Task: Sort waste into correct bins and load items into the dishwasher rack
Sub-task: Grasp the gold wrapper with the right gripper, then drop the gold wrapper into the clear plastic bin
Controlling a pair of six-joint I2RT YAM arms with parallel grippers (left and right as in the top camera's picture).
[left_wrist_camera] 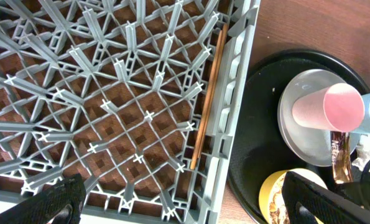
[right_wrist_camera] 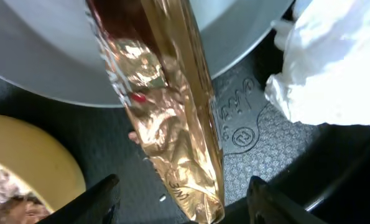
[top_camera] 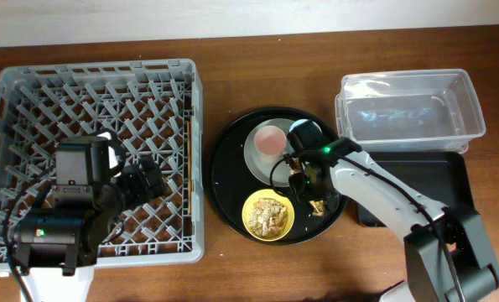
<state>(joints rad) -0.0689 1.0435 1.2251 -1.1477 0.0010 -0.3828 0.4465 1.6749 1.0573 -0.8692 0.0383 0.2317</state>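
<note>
Right end effector [right_wrist_camera: 183,196] is partly open and closing, straddling the gold wrapper [right_wrist_camera: 166,106], which lies from the plate [right_wrist_camera: 41,56] rim onto the round tray [right_wrist_camera: 259,143]. It looks light, crinkly and slippery; best pinched across its narrow width.

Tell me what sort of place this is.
Probably a staged tabletop for dish clearing, not a kitchen: a wooden table holds a dishwasher rack, a round tray, and a clear tub.

The overhead view looks straight down on the whole brown wooden table [top_camera: 257,59]. The left wrist view, nearer, faces down over the large grey pegged plastic crate [left_wrist_camera: 233,112] and round black tray [left_wrist_camera: 259,149]. The right wrist view sits very close above the long gold foil wrapper [right_wrist_camera: 166,137] on that shared tray.
</note>
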